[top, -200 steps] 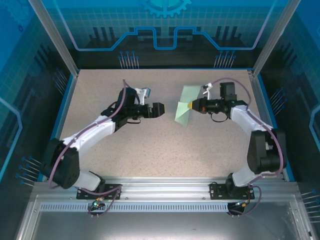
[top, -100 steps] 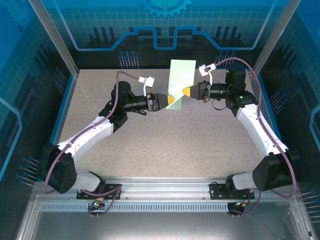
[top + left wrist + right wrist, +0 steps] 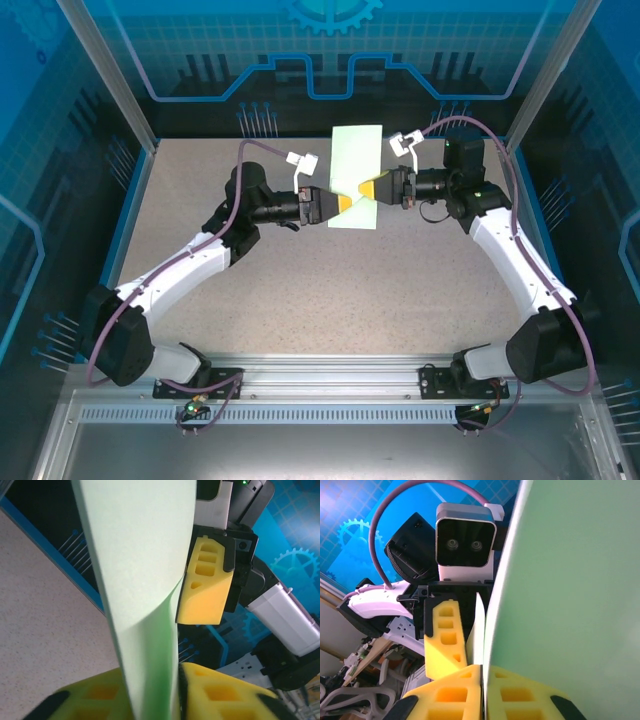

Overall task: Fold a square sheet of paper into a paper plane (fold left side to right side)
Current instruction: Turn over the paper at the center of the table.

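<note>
The square sheet of paper [image 3: 356, 150] is hanging upright in the air above the far middle of the table [image 3: 300, 290], the left gripper [image 3: 344, 203] closing on its left side and the right gripper [image 3: 371, 189] pinching its right. A handover to the left gripper seems to be starting; next, the left jaws need to close fully on the paper.

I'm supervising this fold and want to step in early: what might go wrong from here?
1. The right jaws pinch the paper in mid-air, the left closing on it close by; if the arms pull apart, it may tear.
2. The left wrist view shows it bowing between them; a squeeze could set a stray crease.
3. Most of it extends free beyond the jaws and may flop or slip.
</note>
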`<state>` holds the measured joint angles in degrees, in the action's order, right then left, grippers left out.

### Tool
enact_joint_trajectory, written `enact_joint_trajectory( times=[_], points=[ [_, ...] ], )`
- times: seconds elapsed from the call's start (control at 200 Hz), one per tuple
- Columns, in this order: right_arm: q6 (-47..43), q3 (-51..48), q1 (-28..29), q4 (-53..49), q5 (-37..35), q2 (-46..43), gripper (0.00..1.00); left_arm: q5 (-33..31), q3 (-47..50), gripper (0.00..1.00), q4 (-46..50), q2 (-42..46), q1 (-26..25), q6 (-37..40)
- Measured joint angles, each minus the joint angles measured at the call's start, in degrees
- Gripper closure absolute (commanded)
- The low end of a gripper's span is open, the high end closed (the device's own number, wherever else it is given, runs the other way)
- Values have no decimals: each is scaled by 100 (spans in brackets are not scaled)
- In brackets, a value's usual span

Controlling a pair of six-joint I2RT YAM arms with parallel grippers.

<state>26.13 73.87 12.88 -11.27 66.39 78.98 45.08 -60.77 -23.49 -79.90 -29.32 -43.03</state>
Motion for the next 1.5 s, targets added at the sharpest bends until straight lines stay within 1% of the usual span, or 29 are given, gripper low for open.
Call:
enact_joint_trajectory(
  times=[0.095, 0.19, 0.26, 0.33, 0.37, 0.455, 0.535, 0.625, 0.695, 0.775, 0.87, 0.935, 1.061, 1.206, 1.286, 1.391, 1.501],
  points=[
    [-175, 11, -7, -229, -46, 0, 77, -33, -2, 85, 127, 0, 0, 144],
    [-455, 52, -59, -621, -157, -2, 71, -208, -7, 89, 492, 0, -24, 422],
    [-713, 87, -201, -1056, -352, -26, 66, -527, -28, 90, 966, 2, -96, 752],
    [-933, 92, -431, -1451, -535, -68, 63, -1056, -90, 90, 1615, 2, -258, 1180],
    [-1054, 94, -590, -1705, -748, -92, 60, -1464, -146, 91, 2048, 2, -398, 1432],
    [-1314, 94, -890, -2251, -1370, -142, 61, -2452, -313, 92, 2931, 0, -734, 1869],
    [-1440, 90, -1115, -2699, -2085, -168, 60, -3609, -599, 91, 3827, -85, -1121, 2208],
    [-1462, -11, -1329, -3032, -2959, -229, 60, -4887, -1062, 92, 4750, -409, -1486, 2291],
    [-1456, -136, -1478, -3228, -3526, -282, 59, -5864, -1556, 91, 5593, -894, -1709, 2192],
    [-1416, -313, -1622, -3342, -4024, -326, 59, -6841, -2264, 90, 6719, -1696, -1869, 1757],
    [-1349, -518, -1718, -3434, -4415, -345, 60, -7643, -3014, 88, 7895, -2723, -1980, 1224],
    [-1309, -616, -1764, -3460, -4566, -345, 60, -8002, -3370, 82, 8568, -3346, -2052, 911],
    [-1266, -726, -1849, -3460, -4715, -345, 60, -8273, -3807, 77, 9427, -4170, -2188, 544],
    [-1222, -850, -1902, -3456, -4712, -365, 61, -8201, -4350, 72, 9840, -4776, -2229, 503],
    [-1202, -903, -1904, -3453, -4706, -367, 61, -7969, -4715, 68, 9916, -5104, -2227, 557],
    [-1202, -933, -1904, -3458, -4673, -365, 61, -7482, -5027, 65, 9818, -5412, -2210, 695],
    [-1200, -951, -1904, -3427, -4597, -326, 61, -6909, -5206, 54, 9610, -5447, -2184, 883]
  ],
)
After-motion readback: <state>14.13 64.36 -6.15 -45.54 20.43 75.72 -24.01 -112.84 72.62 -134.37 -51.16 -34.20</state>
